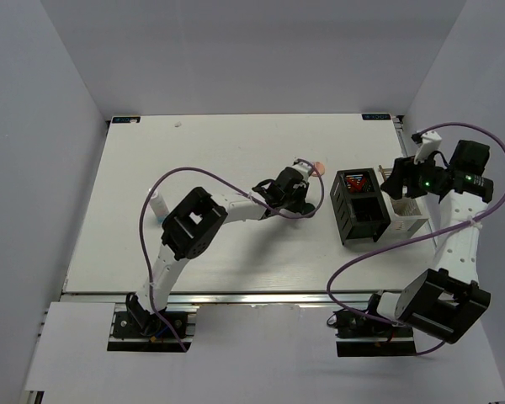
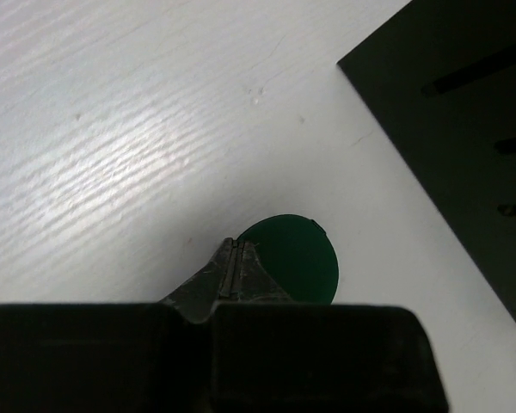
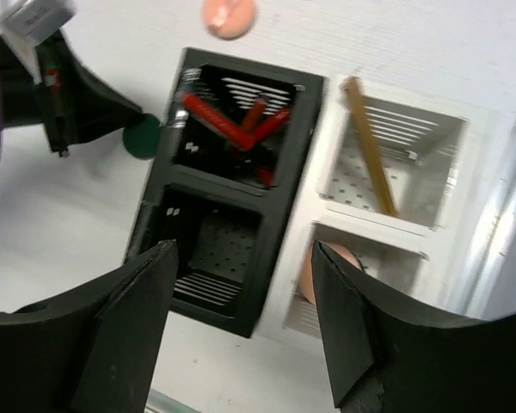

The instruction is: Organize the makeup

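L pincer (image 2: 232,260) closed, tips at green disc (image 2: 299,258) | R pincer (image 3: 242,249) wide, empty, over box (image 3: 303,142)

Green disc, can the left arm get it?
Probably yes. The green disc lies flat on the table right at the tip of the left gripper, with nothing between them. The jaws look shut, though, so they would have to open first.

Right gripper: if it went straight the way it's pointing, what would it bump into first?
Probably the black-and-white box. The open right gripper frames its empty black compartment, so it would likely meet that compartment's rim or floor first. Depth is hard to judge.
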Tool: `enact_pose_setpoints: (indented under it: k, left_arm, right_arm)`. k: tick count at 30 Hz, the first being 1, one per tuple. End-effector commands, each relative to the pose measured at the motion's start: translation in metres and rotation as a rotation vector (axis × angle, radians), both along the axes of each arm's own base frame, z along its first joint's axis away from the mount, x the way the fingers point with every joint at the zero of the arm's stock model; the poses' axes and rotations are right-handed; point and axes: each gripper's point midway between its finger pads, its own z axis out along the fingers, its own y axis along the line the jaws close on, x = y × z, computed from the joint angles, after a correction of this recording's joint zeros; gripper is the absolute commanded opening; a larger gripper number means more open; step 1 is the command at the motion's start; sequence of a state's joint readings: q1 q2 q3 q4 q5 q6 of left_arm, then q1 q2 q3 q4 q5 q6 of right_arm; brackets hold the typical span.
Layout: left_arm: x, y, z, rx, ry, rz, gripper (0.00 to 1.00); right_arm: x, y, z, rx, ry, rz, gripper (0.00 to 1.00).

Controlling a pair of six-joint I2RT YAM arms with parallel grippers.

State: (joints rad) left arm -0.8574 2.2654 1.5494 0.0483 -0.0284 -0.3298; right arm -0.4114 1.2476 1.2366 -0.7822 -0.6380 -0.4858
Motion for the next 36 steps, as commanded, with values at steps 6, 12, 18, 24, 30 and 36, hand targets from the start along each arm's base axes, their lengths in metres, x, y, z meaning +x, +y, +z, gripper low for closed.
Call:
enact_pose_setpoints:
  k: [6, 12, 18, 24, 30, 36]
  left_arm:
    - [0.007, 0.050, 0.065, -0.040, 0.009, 0.095, 0.00]
    - [-0.005, 0.060, 0.116, -0.201, -0.010, 0.091, 0.00]
    - [-0.018, 0.061, 0.149, -0.296, -0.030, 0.069, 0.00]
    - [-0.021, 0.091, 0.131, -0.282, 0.036, 0.153, 0.11]
    - [-0.017, 0.138, 0.122, -0.266, 0.074, 0.297, 0.47]
    - [-0.026, 0.183, 0.146, -0.200, 0.006, 0.388, 0.61]
  right_arm:
    - [-0.040, 0.093, 0.002, -0.091, -0.100, 0.409, 0.69]
    - [-0.036, 0.125, -0.006, -0.028, -0.072, 0.455, 0.69]
    - [-0.019, 0.170, -0.015, 0.071, -0.048, 0.465, 0.69]
    - [-0.006, 0.205, -0.054, 0.039, 0.044, 0.491, 0.80]
    - [0.034, 0.224, -0.095, -0.126, 0.079, 0.409, 0.84]
    - [0.053, 0.246, -0.142, -0.251, 0.145, 0.372, 0.85]
